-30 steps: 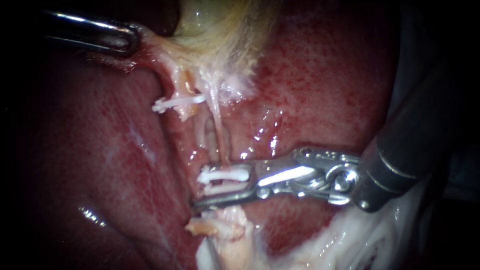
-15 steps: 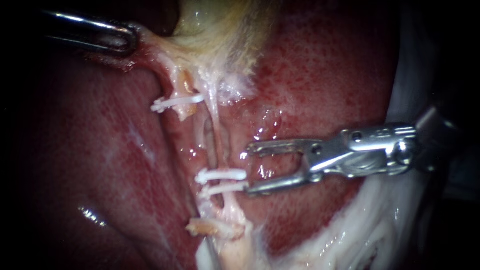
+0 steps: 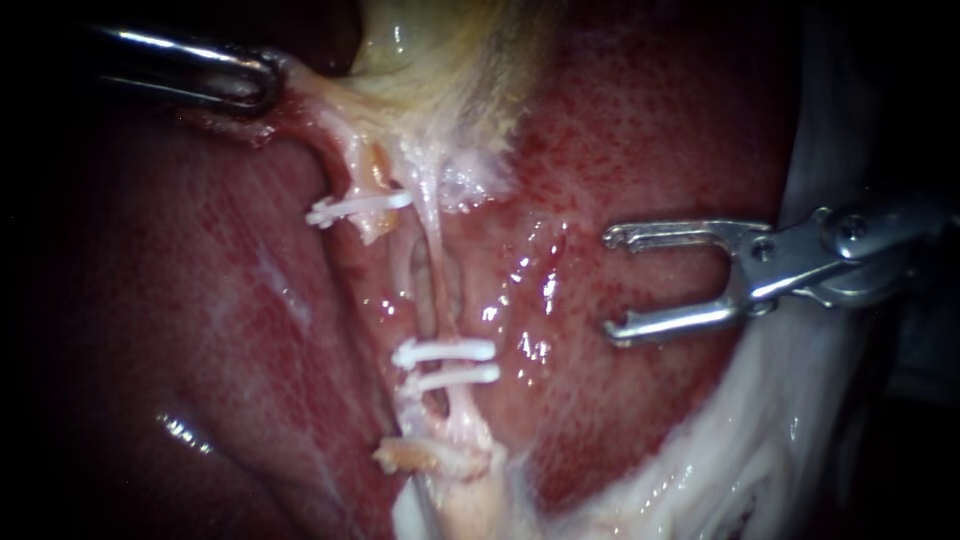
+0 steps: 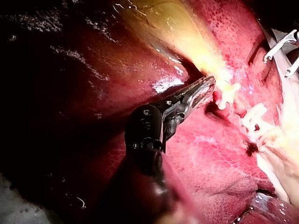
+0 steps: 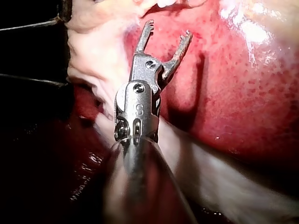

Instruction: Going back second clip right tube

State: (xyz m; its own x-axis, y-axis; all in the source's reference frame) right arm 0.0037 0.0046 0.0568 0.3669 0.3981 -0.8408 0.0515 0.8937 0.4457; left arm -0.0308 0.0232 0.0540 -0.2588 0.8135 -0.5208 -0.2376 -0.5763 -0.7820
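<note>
Two white clips sit close together across the lower end of the thin pale right tube. A third clip crosses the left tube higher up. My right instrument hangs over the liver to the right of the tubes, apart from them, jaws open and empty; the right wrist view shows the same open jaws. My left instrument at the upper left is shut on tissue at the yellowish gallbladder's neck, holding it taut, as the left wrist view confirms.
Red mottled liver surrounds the tubes. Frayed pale tissue hangs below the lower clips. White fatty tissue lies under my right instrument's shaft. Wet pooling glints between the tubes and the open jaws.
My right instrument's jaws let go of the lower clip, leaving it on the right tube, and drew back to the right and upward, staying open. The left instrument held still.
</note>
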